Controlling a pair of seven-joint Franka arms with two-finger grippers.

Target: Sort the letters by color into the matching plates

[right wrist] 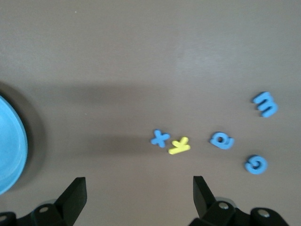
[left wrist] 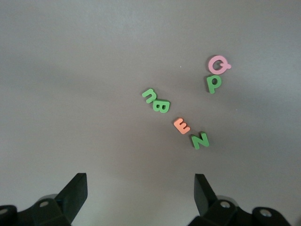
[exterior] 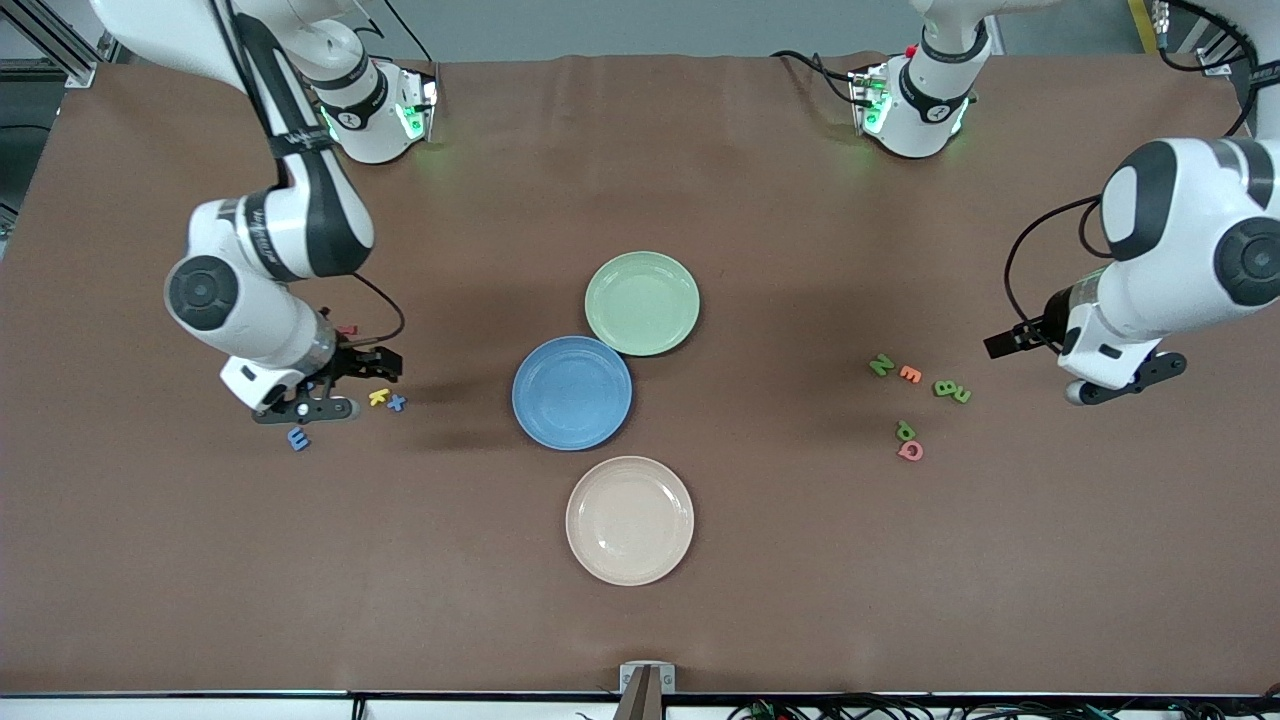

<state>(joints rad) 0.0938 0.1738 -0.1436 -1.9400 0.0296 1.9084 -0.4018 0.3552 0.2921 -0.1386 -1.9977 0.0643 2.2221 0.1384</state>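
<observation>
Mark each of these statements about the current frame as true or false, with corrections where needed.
1. All three plates are empty. True: the blue plate, green plate and beige plate hold no letters.
2. The right gripper holds the yellow K. False: it is open, over the table by the blue letters.
3. The left gripper is open. True.
4. The pink Q lies among the blue letters. False: it touches the green P toward the left arm's end.
5. The blue x lies beside the yellow K. True.
</observation>
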